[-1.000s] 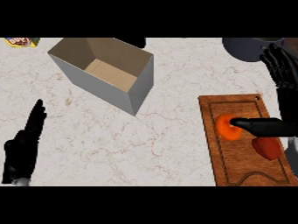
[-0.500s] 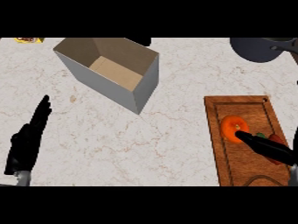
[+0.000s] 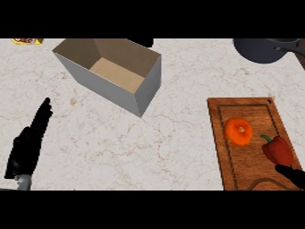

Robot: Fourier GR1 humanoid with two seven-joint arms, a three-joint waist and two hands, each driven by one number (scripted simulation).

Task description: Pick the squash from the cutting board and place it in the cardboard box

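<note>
The right hand (image 3: 298,178) shows only at the cutting board's (image 3: 247,107) near right corner, its grip impossible to tell. The left hand (image 3: 28,145) rests open by the worktop's (image 3: 181,67) left edge. The squash (image 3: 239,131) lies mid-board beside a red pepper (image 3: 279,150).

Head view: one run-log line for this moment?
squash: on cutting board, untouched | red pepper: beside it | cardboard box: open | right hand: board's near corner | left hand: open, resting
</note>
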